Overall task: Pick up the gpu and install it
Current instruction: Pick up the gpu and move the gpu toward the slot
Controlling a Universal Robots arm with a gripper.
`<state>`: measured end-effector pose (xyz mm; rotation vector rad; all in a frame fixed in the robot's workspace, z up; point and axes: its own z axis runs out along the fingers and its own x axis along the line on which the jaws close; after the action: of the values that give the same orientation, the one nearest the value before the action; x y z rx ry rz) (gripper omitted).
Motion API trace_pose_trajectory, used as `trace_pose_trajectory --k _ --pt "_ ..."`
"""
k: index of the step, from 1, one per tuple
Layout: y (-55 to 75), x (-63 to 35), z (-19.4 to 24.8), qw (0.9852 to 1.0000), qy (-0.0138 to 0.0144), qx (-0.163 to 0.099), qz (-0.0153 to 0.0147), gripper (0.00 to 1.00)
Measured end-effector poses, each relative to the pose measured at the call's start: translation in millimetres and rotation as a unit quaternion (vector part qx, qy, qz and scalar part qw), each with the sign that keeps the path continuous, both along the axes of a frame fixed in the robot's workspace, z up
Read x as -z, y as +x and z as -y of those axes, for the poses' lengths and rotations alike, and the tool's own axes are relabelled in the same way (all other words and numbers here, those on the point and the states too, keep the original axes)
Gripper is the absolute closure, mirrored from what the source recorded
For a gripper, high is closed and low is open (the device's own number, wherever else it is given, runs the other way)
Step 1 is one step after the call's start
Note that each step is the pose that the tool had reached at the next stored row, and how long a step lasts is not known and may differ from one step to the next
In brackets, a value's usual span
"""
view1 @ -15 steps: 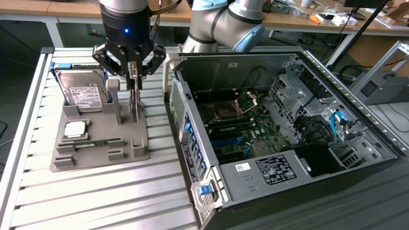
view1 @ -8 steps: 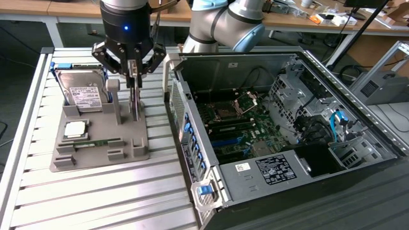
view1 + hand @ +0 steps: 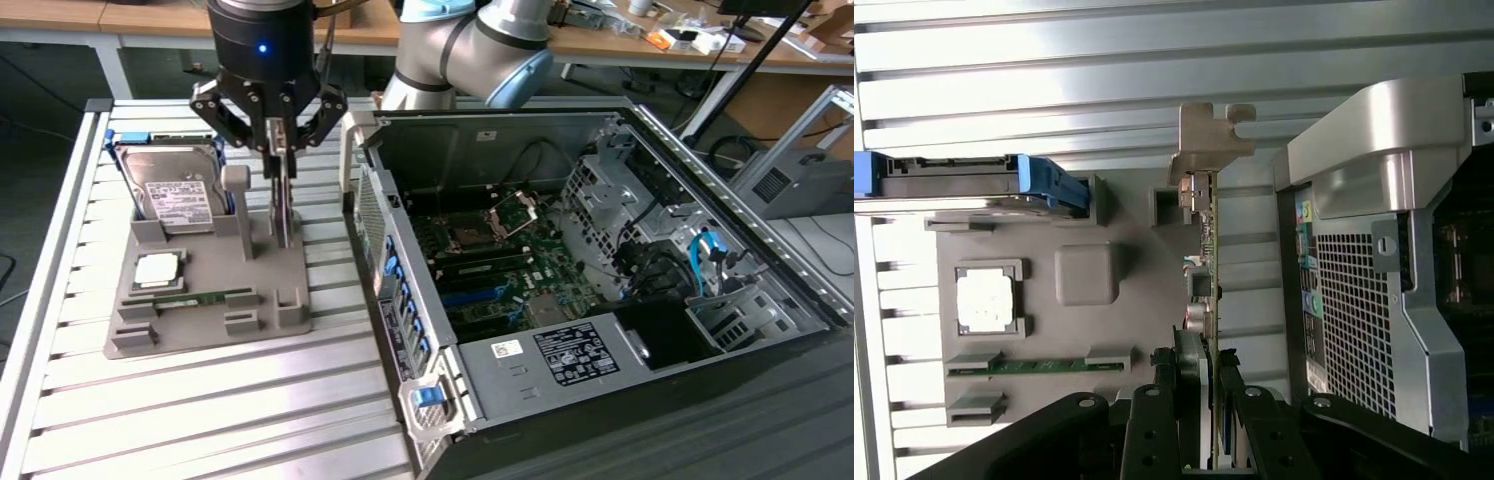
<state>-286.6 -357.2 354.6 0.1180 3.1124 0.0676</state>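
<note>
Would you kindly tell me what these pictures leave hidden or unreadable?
Graphics card: edge-on in both views, faces unseen.
Its top edge: exterior view, covered by the gripper.
Hard drive label: exterior view, too small to read.
Gripper body: wrist view, cut off by the frame edge.

A robotics lab or workshop is indicated. A robot arm's gripper [image 3: 276, 150] is hung over a slotted aluminium-profile table [image 3: 200, 420], where an opened computer case [image 3: 454, 140] and a grey parts fixture [image 3: 214, 320] are laid out. Cluttered wooden benches [image 3: 614, 48] are seen behind.
</note>
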Motion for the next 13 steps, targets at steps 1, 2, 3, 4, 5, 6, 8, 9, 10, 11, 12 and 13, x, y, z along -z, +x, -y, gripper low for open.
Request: trace_pose_trajectory --k 1,2,3,4,5,6,8,9,10,11,12,13 --pt "0.0 -0.8 0.0 1.0000 0.0000 0.000 0.0000 0.73" --pt "0.0 -1.7 0.0 1.0000 0.0000 0.000 -0.0001 0.73" --pt "0.0 -2.6 0.0 1.0000 0.0000 0.000 0.0000 0.73" --pt "0.0 -3.4 0.0 1.0000 0.0000 0.000 0.0000 0.73" --pt "0.0 -4.3 0.0 1.0000 0.0000 0.000 0.0000 0.73" --pt "0.0 -5.1 0.0 1.0000 0.0000 0.000 0.0000 0.73" --pt "0.0 -6.7 0.0 1.0000 0.0000 0.000 0.0000 0.73" --pt "0.0 -7.5 0.0 1.0000 0.0000 0.000 0.0000 0.73" --pt "0.0 -8.4 0.0 1.0000 0.0000 0.000 0.0000 0.73" --pt "0.0 -9.5 0.0 1.0000 0.0000 0.000 -0.0001 0.73" --pt "0.0 -10.4 0.0 1.0000 0.0000 0.000 0.0000 0.73" --pt "0.0 -11.2 0.0 1.0000 0.0000 0.000 0.0000 0.73"
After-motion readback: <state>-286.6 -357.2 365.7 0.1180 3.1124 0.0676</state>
